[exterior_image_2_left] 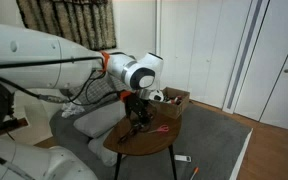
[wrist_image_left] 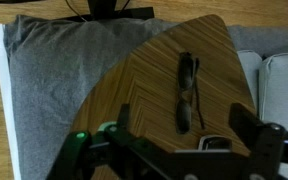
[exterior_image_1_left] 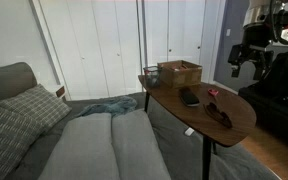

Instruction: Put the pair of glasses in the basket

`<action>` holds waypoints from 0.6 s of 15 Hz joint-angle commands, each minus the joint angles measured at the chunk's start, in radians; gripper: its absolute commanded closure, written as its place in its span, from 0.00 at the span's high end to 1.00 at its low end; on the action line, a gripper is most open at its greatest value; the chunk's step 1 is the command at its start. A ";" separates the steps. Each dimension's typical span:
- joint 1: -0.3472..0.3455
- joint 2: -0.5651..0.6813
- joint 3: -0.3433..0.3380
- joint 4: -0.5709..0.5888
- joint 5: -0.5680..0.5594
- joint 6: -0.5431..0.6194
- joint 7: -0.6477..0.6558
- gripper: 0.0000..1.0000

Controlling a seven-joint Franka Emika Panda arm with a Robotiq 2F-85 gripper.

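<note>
Wrist view: pair of glasses (wrist_image_left: 189, 92) lying on table (wrist_image_left: 149, 80), hand (wrist_image_left: 184, 128) spread wide, empty, above. Nothing done yet; grasp and transfer to basket (exterior_image_1_left: 179, 73) remain.

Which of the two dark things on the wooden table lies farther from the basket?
The thin-framed dark glasses: they lie well away from the light brown basket, while the solid black oblong object sits much nearer it.

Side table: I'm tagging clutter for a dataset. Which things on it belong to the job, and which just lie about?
Job: dark thin-framed pair of glasses; light brown rectangular basket.
Lying about: solid black oblong object; small red item.
</note>
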 commanded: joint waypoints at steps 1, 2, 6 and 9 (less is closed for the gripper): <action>-0.021 0.002 0.018 0.002 0.008 -0.003 -0.009 1.00; -0.021 0.002 0.018 0.002 0.008 -0.003 -0.009 1.00; -0.022 0.004 0.049 -0.021 0.005 0.066 0.037 1.00; -0.011 0.031 0.138 -0.076 -0.048 0.230 0.118 1.00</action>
